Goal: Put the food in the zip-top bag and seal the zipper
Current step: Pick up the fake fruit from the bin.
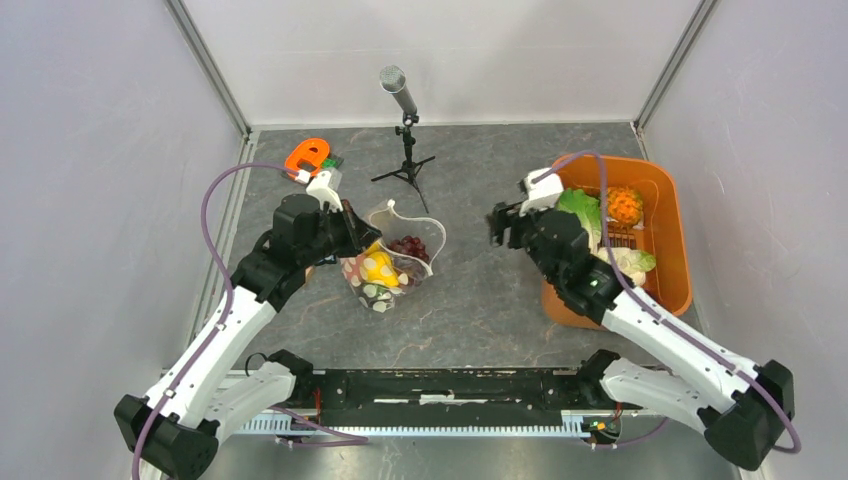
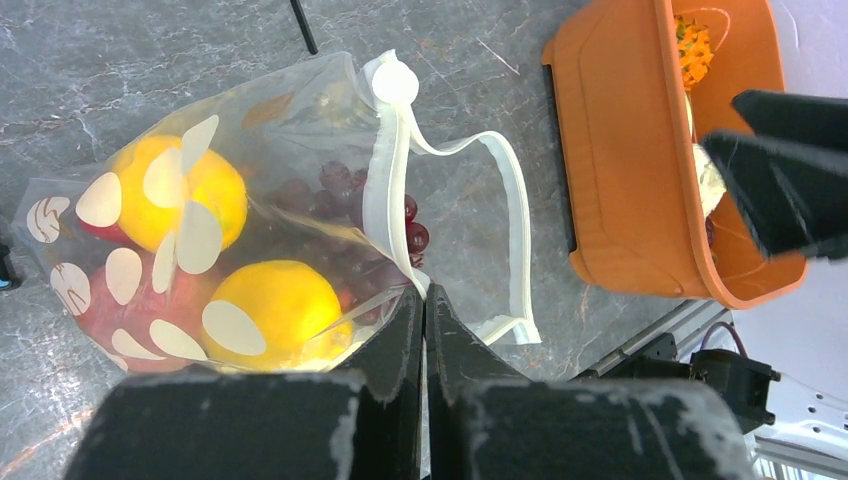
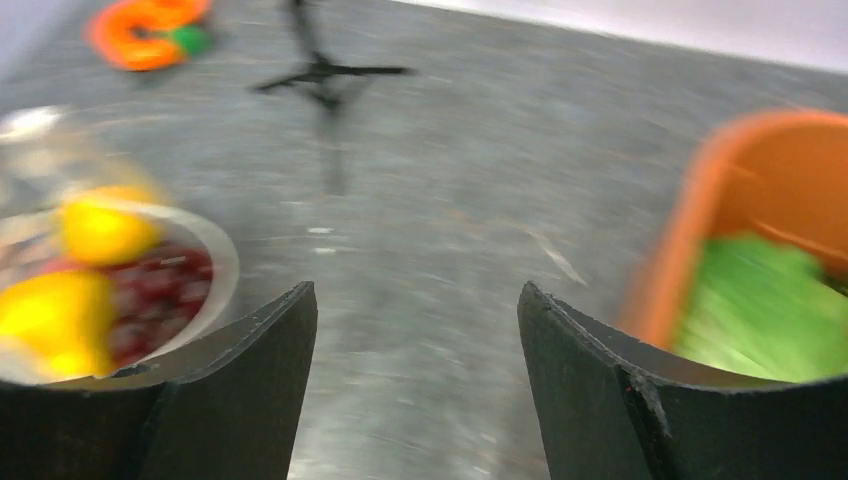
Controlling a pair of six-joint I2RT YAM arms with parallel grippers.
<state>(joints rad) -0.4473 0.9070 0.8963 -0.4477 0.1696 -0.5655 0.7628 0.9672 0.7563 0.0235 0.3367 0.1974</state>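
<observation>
zip-top bag (image 2: 290,150) | left jaws clamped on rim | right jaws apart

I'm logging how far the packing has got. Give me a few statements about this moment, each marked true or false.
1. The bag has its mouth open. True.
2. The right gripper holds the lettuce. False: it is open and empty; the lettuce lies in the orange tub.
3. The left gripper is shut on the bag's edge. True.
4. The pineapple is inside the bag. False: it sits in the orange tub.
5. The grapes are inside the bag. True.
</observation>
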